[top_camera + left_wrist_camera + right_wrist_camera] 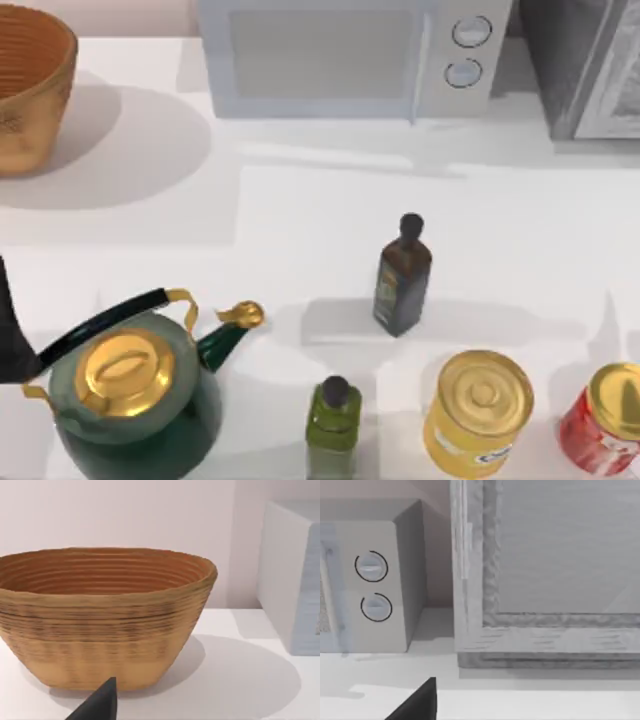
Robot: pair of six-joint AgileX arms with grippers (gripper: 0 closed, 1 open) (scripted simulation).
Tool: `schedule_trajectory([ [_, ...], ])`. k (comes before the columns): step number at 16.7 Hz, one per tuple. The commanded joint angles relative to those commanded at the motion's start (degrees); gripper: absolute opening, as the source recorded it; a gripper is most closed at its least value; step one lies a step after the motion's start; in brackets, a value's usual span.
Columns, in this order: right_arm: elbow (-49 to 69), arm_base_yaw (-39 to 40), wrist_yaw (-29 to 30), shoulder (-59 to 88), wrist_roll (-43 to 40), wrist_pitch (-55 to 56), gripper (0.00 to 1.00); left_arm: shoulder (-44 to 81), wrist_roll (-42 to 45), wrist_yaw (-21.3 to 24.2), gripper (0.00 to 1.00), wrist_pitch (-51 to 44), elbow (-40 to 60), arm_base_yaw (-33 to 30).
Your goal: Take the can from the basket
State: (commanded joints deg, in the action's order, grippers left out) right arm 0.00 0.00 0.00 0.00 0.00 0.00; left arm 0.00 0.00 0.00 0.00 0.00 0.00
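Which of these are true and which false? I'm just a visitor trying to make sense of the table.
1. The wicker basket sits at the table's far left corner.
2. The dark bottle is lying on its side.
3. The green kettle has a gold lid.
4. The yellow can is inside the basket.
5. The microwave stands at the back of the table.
1. True: the basket is at the top view's far left.
2. False: the dark bottle stands upright near the middle.
3. True: the green kettle carries a gold lid.
4. False: the yellow can stands on the table, front right, beside the red can.
5. True: the microwave stands at the back.
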Motion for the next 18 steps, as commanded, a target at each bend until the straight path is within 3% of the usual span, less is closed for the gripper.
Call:
schedule_trajectory([
  [4, 0.00, 0.00, 0.00, 0.00, 0.00, 0.00, 1.00, 1.53, 0.14, 0.18, 1.00, -0.63, 1.62, 0.36],
  [8, 0.00, 0.00, 0.00, 0.00, 0.00, 0.00, 1.00, 11.07, 1.05, 1.26, 1.00, -4.81, 11.22, 2.12],
  [18, 0.00, 0.00, 0.00, 0.00, 0.00, 0.00, 1.00, 61.47, 5.89, 5.92, 1.00, -27.81, 58.79, 8.23],
])
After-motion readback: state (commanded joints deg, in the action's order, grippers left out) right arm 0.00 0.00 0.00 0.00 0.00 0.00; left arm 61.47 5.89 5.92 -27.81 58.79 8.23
